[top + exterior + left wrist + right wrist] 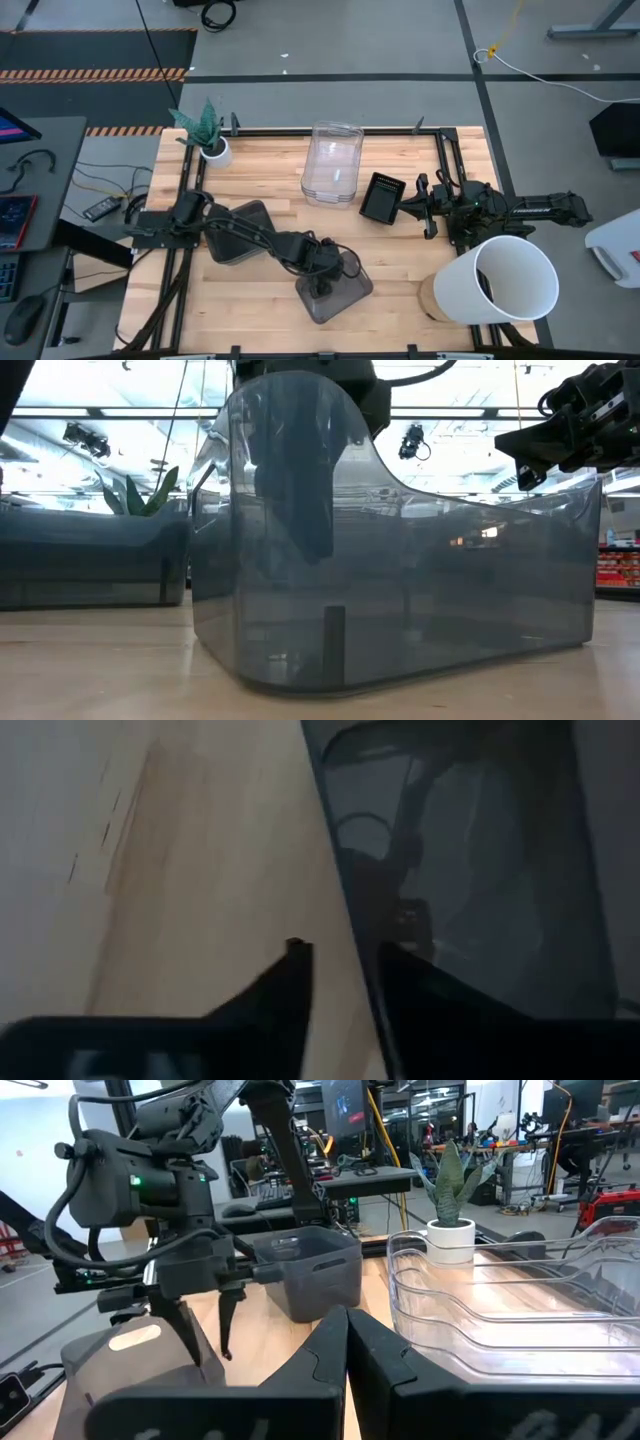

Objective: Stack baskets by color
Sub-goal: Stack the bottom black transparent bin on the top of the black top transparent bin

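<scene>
A smoky grey basket (345,295) stands on its base near the table's front edge. My left gripper (322,285) points down at its left wall, open. One finger (290,985) is outside over the wood and the other (415,995) is inside the basket (480,870). The wall's rim (345,920) runs between them. A second grey basket (240,232) sits to the left. Clear baskets (333,160) are nested at the back, with a black perforated basket (382,197) beside them. My right gripper (345,1340) waits shut at the right.
A large white bucket (505,280) stands upright at the front right. A small white plant pot (215,150) stands at the back left corner. Bare wood shows between the grey baskets and the bucket. A dark metal frame runs along the table's edges.
</scene>
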